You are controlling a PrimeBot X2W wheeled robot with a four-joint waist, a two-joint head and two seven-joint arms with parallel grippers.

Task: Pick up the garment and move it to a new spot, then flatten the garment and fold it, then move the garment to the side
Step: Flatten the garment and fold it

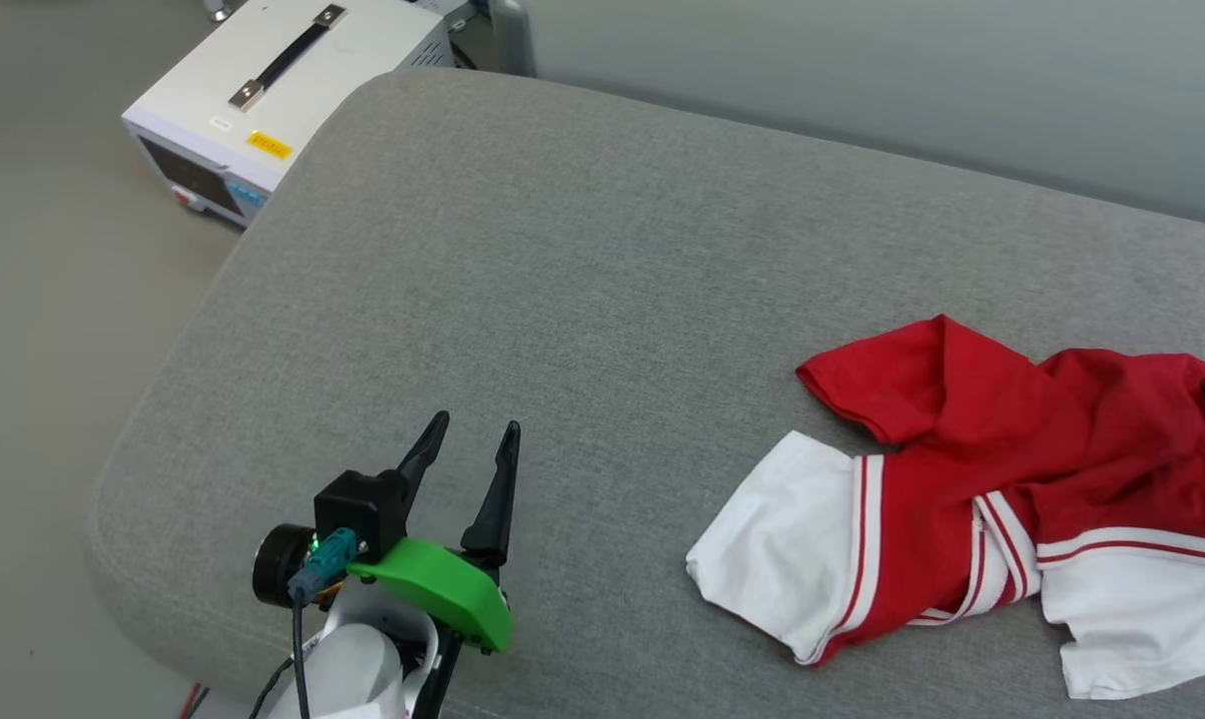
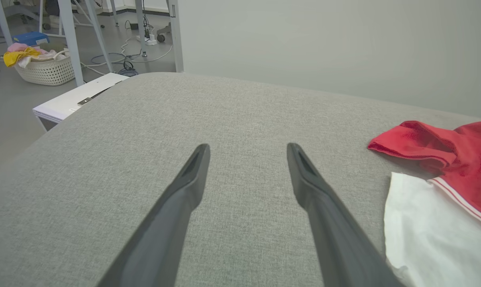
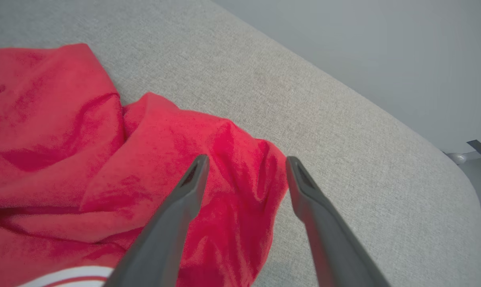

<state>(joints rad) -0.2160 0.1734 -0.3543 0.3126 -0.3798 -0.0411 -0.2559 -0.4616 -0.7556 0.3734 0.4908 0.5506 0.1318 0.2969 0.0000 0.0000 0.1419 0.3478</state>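
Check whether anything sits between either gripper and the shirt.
Nothing visible does. The right gripper hangs open right at a red fold of the shirt. The left gripper is open too, with just bare grey cushion between it and the white sleeve.

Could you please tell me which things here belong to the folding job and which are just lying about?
Job: garment, left pincer, right pincer, grey cushion.
Lying about: white box, laundry basket, floor cables.
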